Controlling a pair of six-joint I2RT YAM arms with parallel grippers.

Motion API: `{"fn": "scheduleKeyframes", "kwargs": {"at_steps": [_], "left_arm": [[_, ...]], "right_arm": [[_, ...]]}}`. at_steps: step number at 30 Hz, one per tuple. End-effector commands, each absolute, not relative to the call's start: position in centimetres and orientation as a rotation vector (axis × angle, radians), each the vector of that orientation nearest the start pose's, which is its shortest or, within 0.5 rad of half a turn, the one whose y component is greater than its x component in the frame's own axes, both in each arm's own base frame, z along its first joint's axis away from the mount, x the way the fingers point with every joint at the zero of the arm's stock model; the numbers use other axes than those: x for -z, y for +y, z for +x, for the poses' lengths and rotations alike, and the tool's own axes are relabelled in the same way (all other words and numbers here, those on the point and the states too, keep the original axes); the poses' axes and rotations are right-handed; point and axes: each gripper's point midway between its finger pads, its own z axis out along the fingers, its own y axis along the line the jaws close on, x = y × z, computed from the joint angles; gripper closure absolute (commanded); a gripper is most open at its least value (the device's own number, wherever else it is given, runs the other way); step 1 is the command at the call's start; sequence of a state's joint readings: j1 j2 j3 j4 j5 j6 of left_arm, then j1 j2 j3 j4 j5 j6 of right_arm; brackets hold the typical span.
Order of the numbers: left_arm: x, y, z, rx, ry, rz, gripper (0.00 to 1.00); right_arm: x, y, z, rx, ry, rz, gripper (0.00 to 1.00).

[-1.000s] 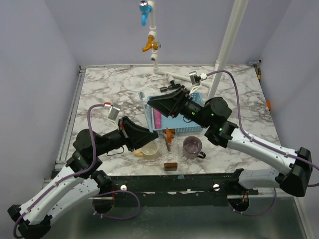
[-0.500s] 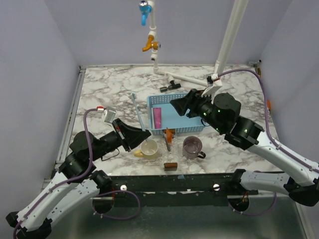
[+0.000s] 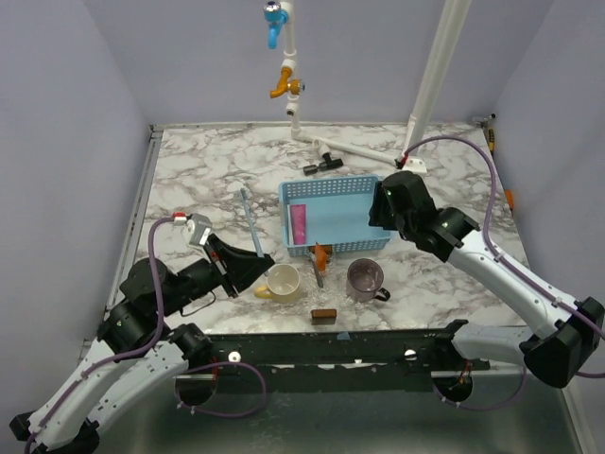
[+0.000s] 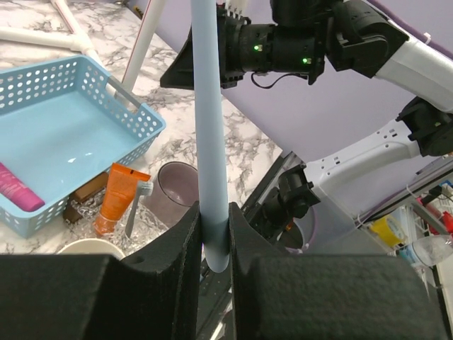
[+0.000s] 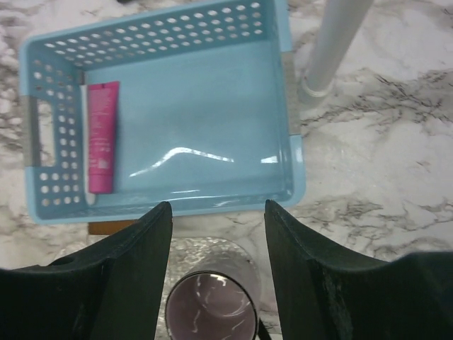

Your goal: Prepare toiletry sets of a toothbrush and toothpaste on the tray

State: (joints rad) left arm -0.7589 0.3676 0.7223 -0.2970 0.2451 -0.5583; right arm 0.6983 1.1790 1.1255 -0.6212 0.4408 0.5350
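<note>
One toothbrush (image 4: pixel 209 127) clamped in left gripper (image 4: pixel 214 219), shaft running out past the fingertips. Right gripper (image 5: pixel 217 212) spread wide, empty, over tray (image 5: pixel 297 170) rim. Toothpaste (image 4: pixel 113 202) stands just outside tray.

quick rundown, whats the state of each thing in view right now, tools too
left tool, shut on the toothbrush
right tool, open, empty
toothpaste, standing upright outside the tray
tray, holds a pink tube and a thin white item
purple cup, upright, empty
cream cup, upright
</note>
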Motion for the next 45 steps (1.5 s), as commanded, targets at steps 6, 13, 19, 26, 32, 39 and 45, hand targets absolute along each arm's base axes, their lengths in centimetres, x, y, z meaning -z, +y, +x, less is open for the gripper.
{"fn": "scheduleKeyframes", "kwargs": {"at_steps": [6, 13, 19, 26, 32, 39, 45], "left_arm": [[-30.4, -18.8, 11.6, 1.135, 1.634, 0.397, 1.0], [-30.0, -18.7, 11.1, 1.133, 1.619, 0.439, 1.0], [-29.5, -18.8, 11.0, 1.134, 1.619, 0.458, 1.0], [-28.7, -19.1, 10.9, 1.142, 1.635, 0.479, 1.0], [-28.2, -19.1, 10.8, 1.152, 1.644, 0.47, 1.0], [-28.3, -19.1, 10.7, 1.16, 1.637, 0.465, 1.0], [-28.4, -19.1, 10.8, 1.156, 1.631, 0.464, 1.0]], "right_arm": [[-16.5, 12.7, 30.1, -0.047, 2.298, 0.124, 0.43], [-13.5, 10.7, 31.4, -0.037, 2.35, 0.2, 0.45], [-12.2, 11.1, 32.7, -0.112, 2.36, 0.223, 0.47], [-10.2, 11.9, 34.0, -0.112, 2.4, 0.219, 0.52], [-9.6, 12.0, 34.9, -0.093, 2.396, 0.209, 0.66], [-9.1, 13.7, 36.1, -0.172, 2.411, 0.218, 0.89], [-9.3, 15.9, 37.7, -0.279, 2.411, 0.168, 0.92]]}}
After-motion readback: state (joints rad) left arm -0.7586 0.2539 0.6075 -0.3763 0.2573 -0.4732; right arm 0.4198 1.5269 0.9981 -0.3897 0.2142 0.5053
